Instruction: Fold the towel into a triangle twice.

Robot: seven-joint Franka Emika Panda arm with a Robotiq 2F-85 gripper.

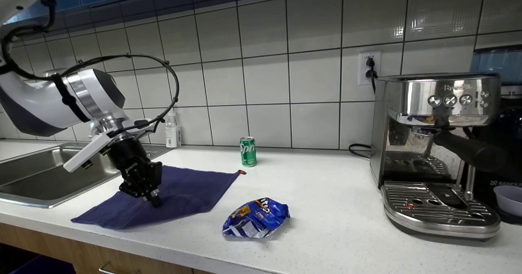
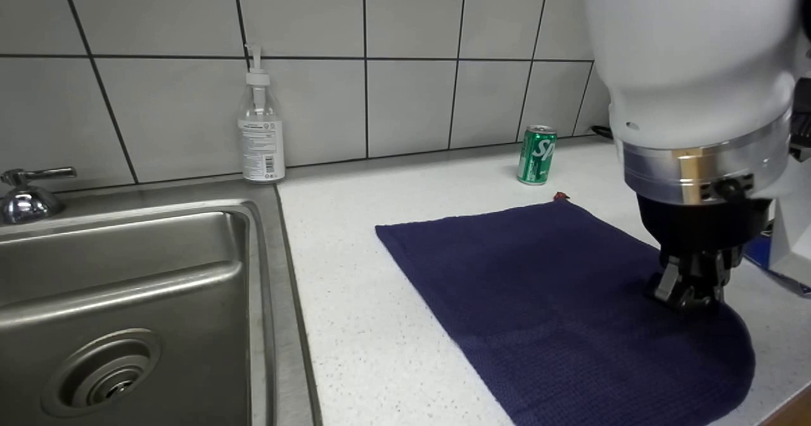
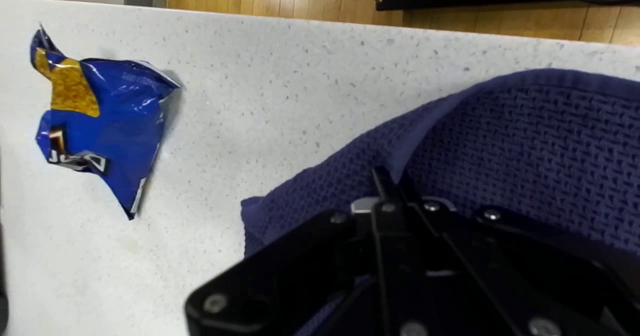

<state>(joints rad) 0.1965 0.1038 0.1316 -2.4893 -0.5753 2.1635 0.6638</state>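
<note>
Steel sink (image 1: 38,176) at far L in an exterior view; pump bottle (image 1: 173,133) by the tiled wall (image 1: 314,78); then the towel (image 1: 187,190), mostly flat on the counter (image 1: 330,196) betw. sink & snack packet (image 1: 257,219). Sprite can (image 1: 248,152) stands upright behind it, near the back corner, w/ a sm. red bit (image 1: 242,172) at that corner. Packet lies near the towel's R side, apart from it; coffee machine (image 1: 434,157) well off to R.

Obscured: sink cut off at L; in an exterior view, towel's near end cut off below & packet mostly behind my wrist (image 2: 703,172); dark appliance (image 1: 509,168) cut off at R, type unclear; red bit too sm. to ID.

Pose: my arm (image 1: 49,98) at L, angled down toward R; my gripper (image 3: 392,181) is low at the towel's front part, tips together, clamped on its hem, which in wrist view curves away to R.
</note>
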